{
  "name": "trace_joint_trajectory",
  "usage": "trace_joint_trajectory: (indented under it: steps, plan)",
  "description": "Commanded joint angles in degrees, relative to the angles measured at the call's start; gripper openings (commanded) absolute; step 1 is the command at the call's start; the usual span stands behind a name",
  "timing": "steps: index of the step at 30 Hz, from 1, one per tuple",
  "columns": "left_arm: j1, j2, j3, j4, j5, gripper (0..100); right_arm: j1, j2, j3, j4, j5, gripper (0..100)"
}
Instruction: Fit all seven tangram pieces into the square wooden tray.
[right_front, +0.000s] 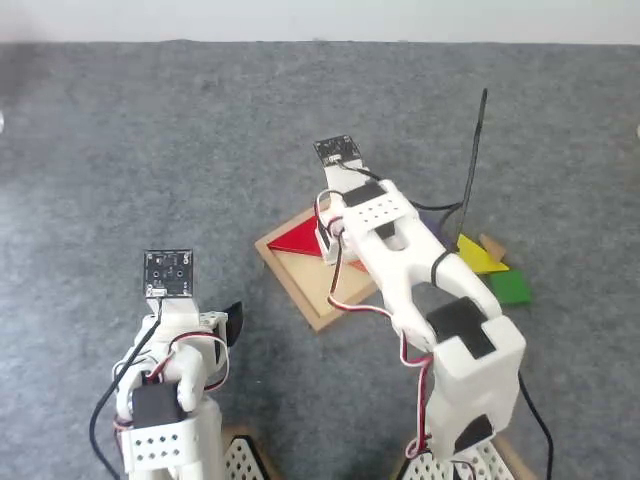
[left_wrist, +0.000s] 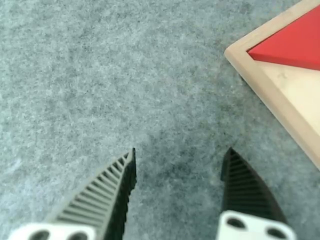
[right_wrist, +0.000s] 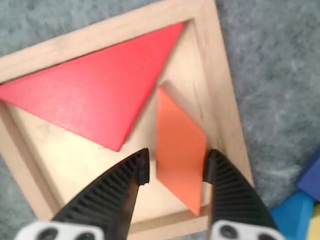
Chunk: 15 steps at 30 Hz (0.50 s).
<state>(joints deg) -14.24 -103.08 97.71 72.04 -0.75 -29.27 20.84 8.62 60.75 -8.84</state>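
- Released is my right pincer (right_wrist: 175, 169): its two fingers (right_wrist: 125, 192) stand apart, one on each side of the orange parallelogram (right_wrist: 181, 150), low inside the square wooden tray (right_wrist: 220, 90). They do not clench the piece, and a thin strip of the tray floor shows between one finger and its edge.
- The orange parallelogram lies along one inner wall of the tray, with one sharp end near a tray corner.
- The red triangle (right_wrist: 95, 95) is also in the tray. Its long side runs along the neighbouring wall and its tip points to the middle of the tray. It is just beside the orange parallelogram; if they touch, I cannot tell.
- My left pincer (left_wrist: 181, 152) is released too, with the fingers (left_wrist: 112, 190) spread wide and grasping nothing. It hangs over the grey felt mat (left_wrist: 100, 75), outside the tray and near one of its corners.
- In the high view my right arm (right_front: 400, 260) stretches over the tray and covers part of it.
- Outside the tray, on the side away from my left pincer, the yellow triangle (right_front: 478, 255) and the green piece (right_front: 510, 288) lie close together on the mat.
- A dark blue piece (right_wrist: 310, 177) and a light blue piece (right_wrist: 295, 217) lie also outside the tray, near the corner where the orange parallelogram ends.
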Motion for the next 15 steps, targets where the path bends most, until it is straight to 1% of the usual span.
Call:
trace_joint_trajectory:
  steps: [1,3,9,12,15]
  plan:
    - [-0.1,-1.2,-1.3,0.3,0.4,27,0.1,2.2,-5.7,3.7,-0.2,3.5]
    - [-0.1,-1.2,-1.3,0.3,0.4,27,0.1,3.6,-7.6,5.3,-0.2,0.8]
    - [-0.1,-1.2,-1.3,0.3,0.4,27,-0.2,4.3,-9.1,6.5,-0.2,0.9]
    - [-0.1,-1.2,-1.3,0.3,0.4,27,-0.3,0.7,-9.1,6.5,1.3,0.9]
    - [-0.1,-1.2,-1.3,0.3,0.4,27,-0.3,-6.3,-8.1,6.6,1.3,0.9]
